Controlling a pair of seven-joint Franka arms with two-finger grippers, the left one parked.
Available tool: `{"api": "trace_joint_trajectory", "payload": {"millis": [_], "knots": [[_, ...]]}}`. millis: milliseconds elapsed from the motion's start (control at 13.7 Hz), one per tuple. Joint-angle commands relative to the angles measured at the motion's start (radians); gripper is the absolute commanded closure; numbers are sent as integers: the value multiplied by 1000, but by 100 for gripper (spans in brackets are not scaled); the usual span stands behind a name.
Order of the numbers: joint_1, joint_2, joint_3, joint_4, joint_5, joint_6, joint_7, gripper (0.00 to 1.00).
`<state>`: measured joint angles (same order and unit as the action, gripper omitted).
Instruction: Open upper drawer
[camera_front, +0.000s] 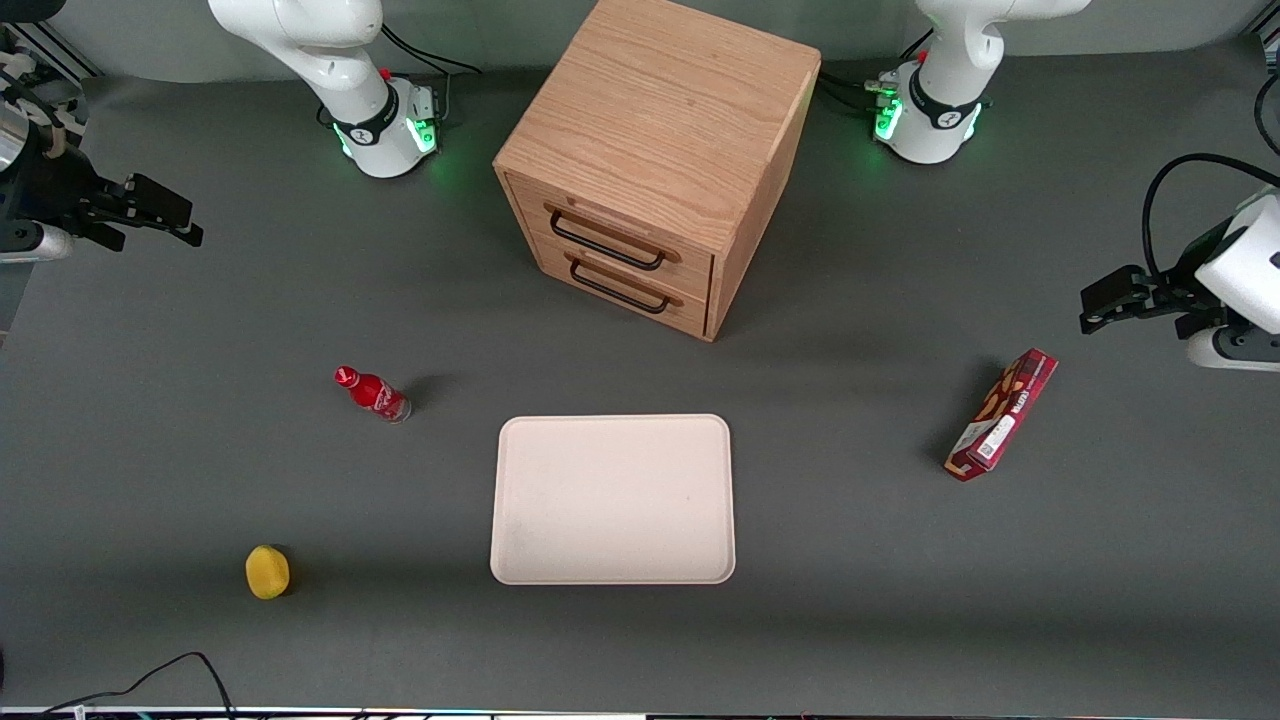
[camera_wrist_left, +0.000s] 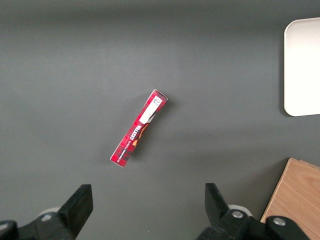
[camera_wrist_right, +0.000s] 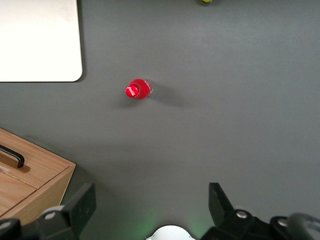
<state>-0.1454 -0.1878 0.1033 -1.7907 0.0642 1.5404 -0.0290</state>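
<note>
Pincer (camera_front: 190, 222) open — upper drawer (camera_front: 610, 240) shut.

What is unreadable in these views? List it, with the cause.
Upper drawer contents: front view, its shut front hides them.
Yellow object: right wrist view, cut by the edge.
Red box print: front view, too small.
Open claw hovers above the table, away from the cabinet.

Bare table between gripper (camera_front: 165, 215) and upper drawer (camera_front: 612, 240) (bottle (camera_front: 373, 394) nearer camera).
</note>
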Motion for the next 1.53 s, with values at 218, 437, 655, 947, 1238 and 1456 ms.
{"api": "trace_joint_trajectory", "payload": {"millis": [218, 437, 655, 947, 1238, 1456], "knots": [[6, -19, 4, -1, 17, 18, -19, 0], [6, -6, 56, 7, 20, 20, -15, 0], [7, 30, 99, 49, 23, 15, -15, 0], [4, 120, 133, 112, 130, 12, -18, 0], [12, 230, 180, 201, 224, -58, -45, 0], [16, 260, 232, 229, 262, -72, -49, 0]]}}
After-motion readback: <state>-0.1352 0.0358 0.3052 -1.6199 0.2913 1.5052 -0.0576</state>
